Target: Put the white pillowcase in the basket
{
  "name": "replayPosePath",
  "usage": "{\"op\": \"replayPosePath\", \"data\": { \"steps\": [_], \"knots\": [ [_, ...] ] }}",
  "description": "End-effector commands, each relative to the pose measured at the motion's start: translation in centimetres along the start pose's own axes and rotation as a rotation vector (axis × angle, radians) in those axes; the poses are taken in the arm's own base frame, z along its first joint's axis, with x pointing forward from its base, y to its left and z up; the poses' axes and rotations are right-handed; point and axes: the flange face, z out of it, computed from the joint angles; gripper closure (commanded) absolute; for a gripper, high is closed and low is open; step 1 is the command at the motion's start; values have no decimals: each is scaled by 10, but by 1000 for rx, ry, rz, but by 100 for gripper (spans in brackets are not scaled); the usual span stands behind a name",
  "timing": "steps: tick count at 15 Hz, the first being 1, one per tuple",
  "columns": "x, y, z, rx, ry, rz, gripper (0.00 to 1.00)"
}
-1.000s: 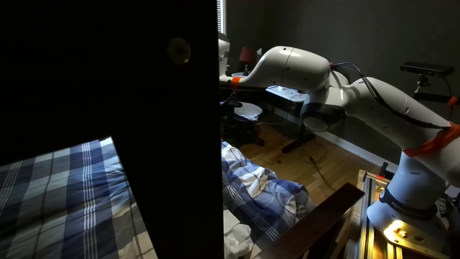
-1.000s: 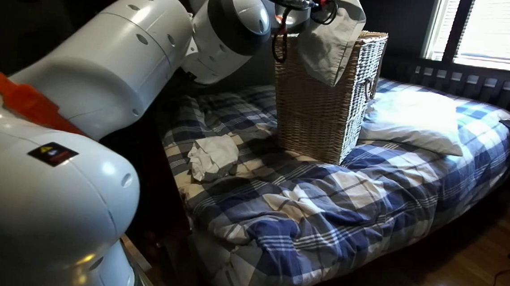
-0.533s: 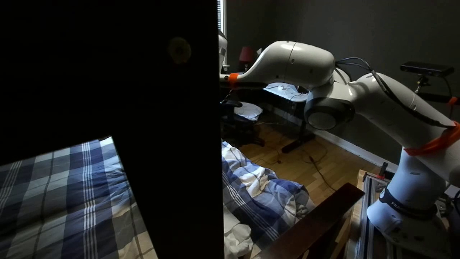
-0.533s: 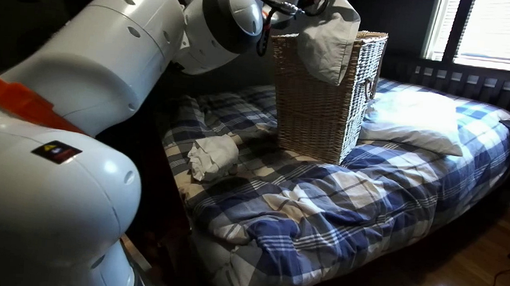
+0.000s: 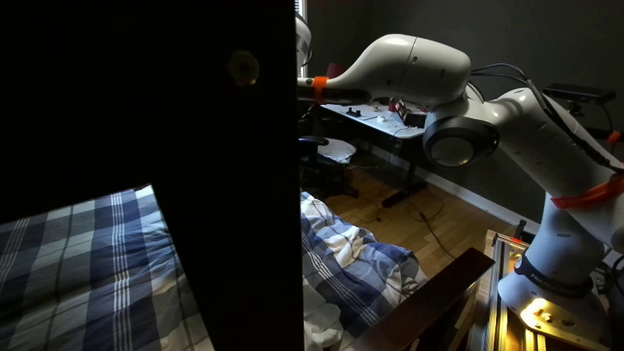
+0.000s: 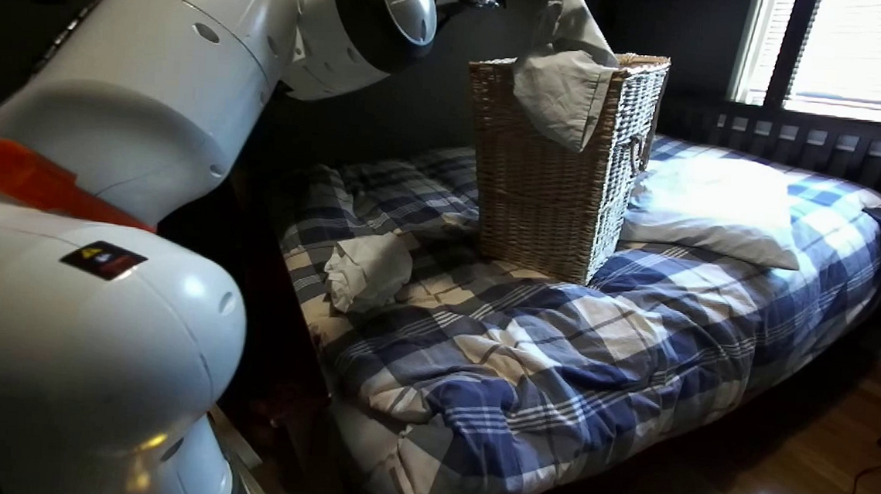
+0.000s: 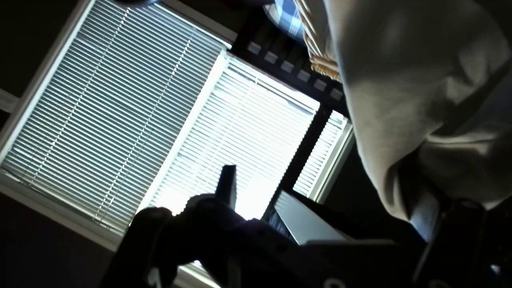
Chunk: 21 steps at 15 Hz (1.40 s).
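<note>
The white pillowcase (image 6: 564,85) drapes over the near rim of the wicker basket (image 6: 537,199), its lower corner hanging outside the front wall. Its narrow upper end reaches up to my gripper (image 7: 330,196), cut off by the top edge of that exterior view. In the wrist view the jaws stand wide apart, with window light between them. There the pillowcase (image 7: 404,92) fills the right side and its tip lies against the right-hand finger; whether it is caught there I cannot tell. Whether any cloth lies inside the basket is hidden.
A crumpled white cloth (image 6: 369,273) lies on the plaid bedspread (image 6: 633,369) before the basket. Behind it is a white pillow (image 6: 714,208). In an exterior view a large dark panel (image 5: 219,146) blocks much of the scene, beside a wooden bed rail (image 5: 429,302).
The arm has shifted and turned the gripper at about the same height. The gripper's jaws have opened. The pillowcase's upper part has become narrower and slacker, while its lower corner stays over the basket's front.
</note>
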Motion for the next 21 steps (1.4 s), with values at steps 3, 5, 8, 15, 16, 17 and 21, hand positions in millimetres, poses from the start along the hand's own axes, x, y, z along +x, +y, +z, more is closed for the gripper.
{"op": "replayPosePath", "data": {
  "steps": [3, 5, 8, 15, 16, 17, 21],
  "knots": [
    [-22, 11, 8, -9, -265, -147, 0],
    [-37, 9, 14, -19, -357, -198, 0],
    [-45, 0, 8, 91, -452, -227, 0],
    [-46, -30, -14, 421, -505, -209, 0],
    [-45, -30, -14, 470, -503, -209, 0],
    [-46, -28, -13, 516, -514, -215, 0],
    [-46, -27, -9, 538, -504, -205, 0]
  ]
}}
